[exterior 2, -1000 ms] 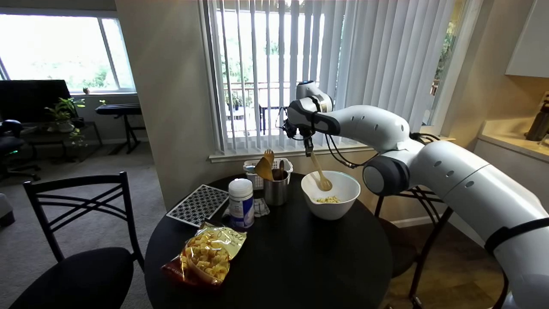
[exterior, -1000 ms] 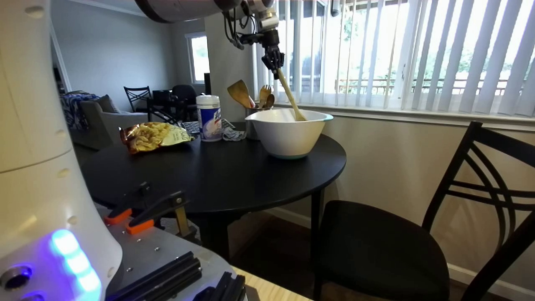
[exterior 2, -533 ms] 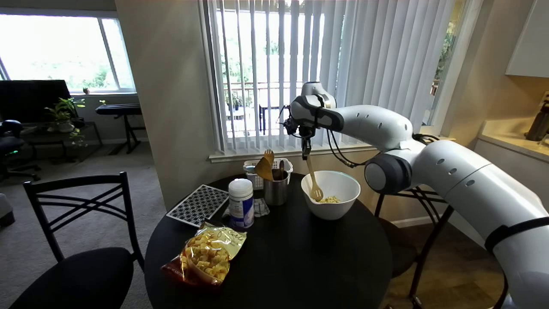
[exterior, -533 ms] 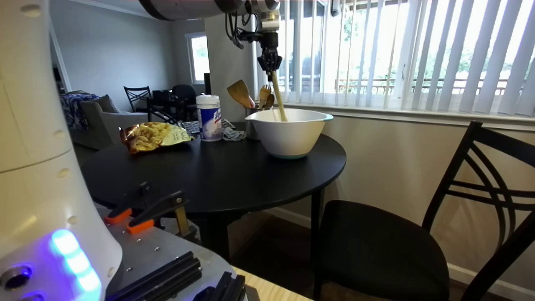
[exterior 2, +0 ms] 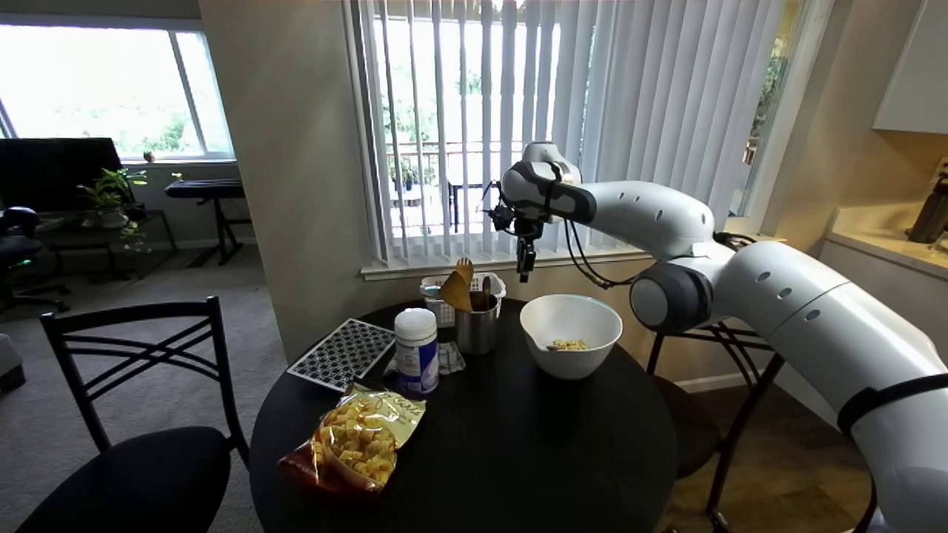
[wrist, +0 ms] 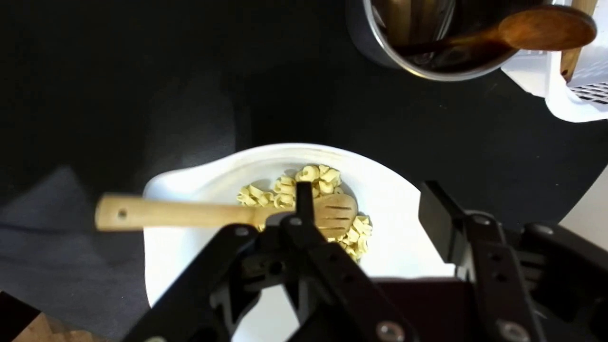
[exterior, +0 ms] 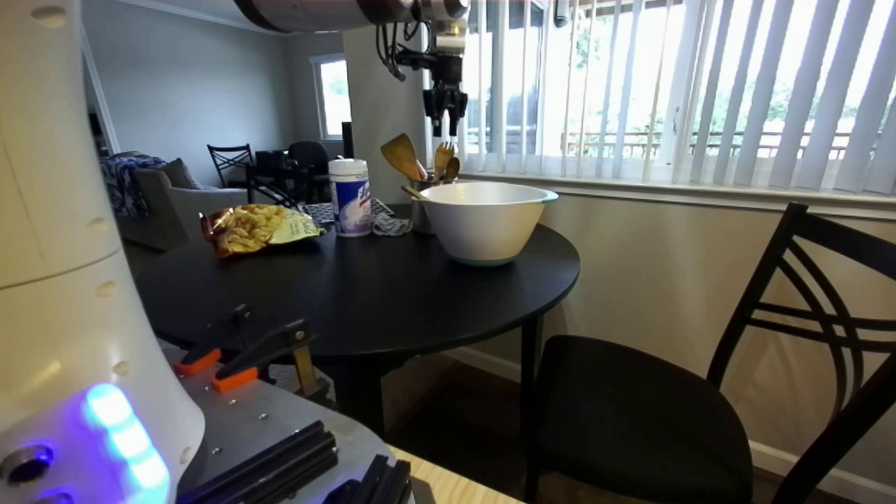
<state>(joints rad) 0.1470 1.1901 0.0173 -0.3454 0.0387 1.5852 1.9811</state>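
Note:
My gripper (wrist: pixel 365 204) stands open above the white mixing bowl (exterior: pixel 483 231), nothing between its fingers. It points straight down and touches nothing in both exterior views, where the gripper (exterior: pixel 445 130) hangs near the bowl's spout side. A slotted wooden spoon (wrist: pixel 185 213) lies in the bowl, its handle reaching out past the spout rim. Its slotted head rests on curly pasta (wrist: pixel 285 190), partly hidden behind a finger in the wrist view. In an exterior view the pasta (exterior 2: pixel 570 345) shows at the bowl's bottom, while the handle is hard to make out.
Beside the bowl stands a steel holder (exterior 2: pixel 476 333) with wooden utensils, a white basket (exterior 2: pixel 499 285) behind it. A wipes canister (exterior 2: pixel 417 363), a patterned board (exterior 2: pixel 342 354) and an open snack bag (exterior 2: pixel 363 437) share the black round table (exterior 2: pixel 511 444). Window blinds (exterior 2: pixel 666 111) hang close behind the arm.
A second ago my gripper was shut on the upright spoon's handle. It moved toward the spout side and straightened, then its jaws opened and the spoon fell over into the bowl.

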